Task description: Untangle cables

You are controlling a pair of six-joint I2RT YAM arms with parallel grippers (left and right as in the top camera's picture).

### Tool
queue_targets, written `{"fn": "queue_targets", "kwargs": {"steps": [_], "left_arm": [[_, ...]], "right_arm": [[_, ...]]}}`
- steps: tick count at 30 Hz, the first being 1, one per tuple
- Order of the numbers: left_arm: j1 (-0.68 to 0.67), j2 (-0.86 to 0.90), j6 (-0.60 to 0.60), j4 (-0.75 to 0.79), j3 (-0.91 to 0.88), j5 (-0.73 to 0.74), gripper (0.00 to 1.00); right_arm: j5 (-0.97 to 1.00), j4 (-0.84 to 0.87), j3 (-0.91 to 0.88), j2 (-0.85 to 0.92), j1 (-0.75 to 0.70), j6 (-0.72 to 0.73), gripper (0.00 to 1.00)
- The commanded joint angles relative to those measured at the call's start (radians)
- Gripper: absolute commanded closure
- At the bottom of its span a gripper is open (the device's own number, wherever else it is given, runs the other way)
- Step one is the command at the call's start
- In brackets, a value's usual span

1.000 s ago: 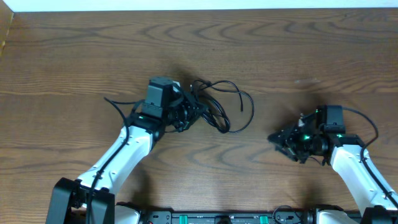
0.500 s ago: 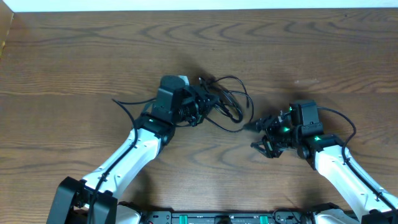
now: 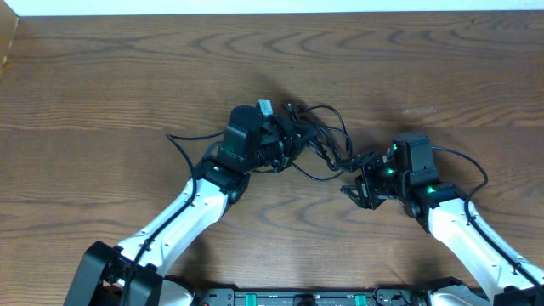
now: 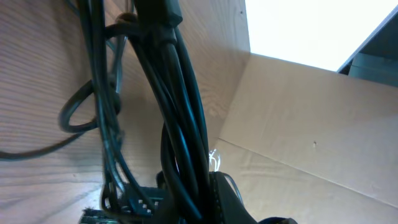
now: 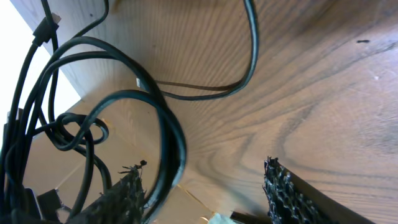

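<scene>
The cables, black as far as I can see, are clamped as a bundle in the left tool. Their loops spread to its right over the worktop. The nearest loop lies just up-left of the right tool, whose jaws stand apart and empty.

Legend, overhead and both wrist views: I read no text, label, brand, number or sign on the cables or the table. Pale marks on the black rail at the overhead's lower edge are too small to read.
</scene>
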Motion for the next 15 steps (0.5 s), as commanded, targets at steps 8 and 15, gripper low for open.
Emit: {"fn": "queue_targets", "kwargs": {"steps": [8,15], "left_arm": [[-0.078,-0.019,-0.061,0.041,0.019,-0.002,0.92],[-0.097,-0.019,-0.101,0.097,0.019,0.005,0.92]], "right_arm": [[0.000,0.046,0.002,0.003,0.026,0.068,0.41],[0.000,0.080,0.002,0.003,0.026,0.089,0.59]]}}
